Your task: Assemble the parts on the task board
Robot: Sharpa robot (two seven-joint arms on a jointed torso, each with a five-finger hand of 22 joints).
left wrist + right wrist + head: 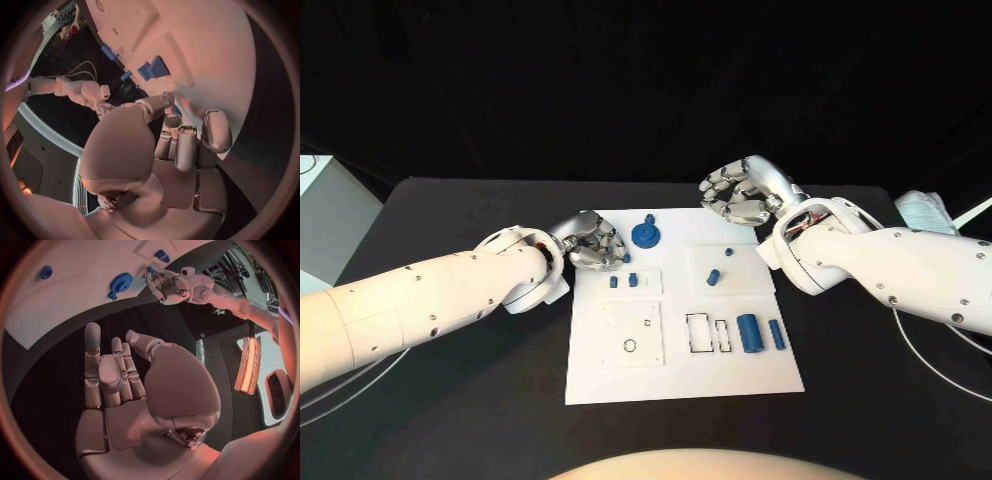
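Trouble, if it comes, looks likeliest on the left side. From the head view, the left hand (593,243) sits at the task board's (733,375) near-left top corner, fingers bunched and overlapping the white edge, right beside the round blue part (646,234) and just above two small blue pegs (623,281); a careless sweep there could knock those pegs over or nudge the board across the black desk (444,400). The right hand (740,195) hovers off the board's top right corner, fingers loosely curled, nothing in it. Two blue cylinders (762,334) lie loose at the board's right, and I judge they would roll if bumped. Over to the left wrist view: the left hand (187,140) has its fingers curled down at the board's edge, and I cannot tell whether anything is pinched beneath them; blue parts (152,70) stand just beyond. Right wrist view now: the right hand (115,375) is part open, fingers curled and empty, over dark desk, with the round blue part (120,283) well ahead on the board.
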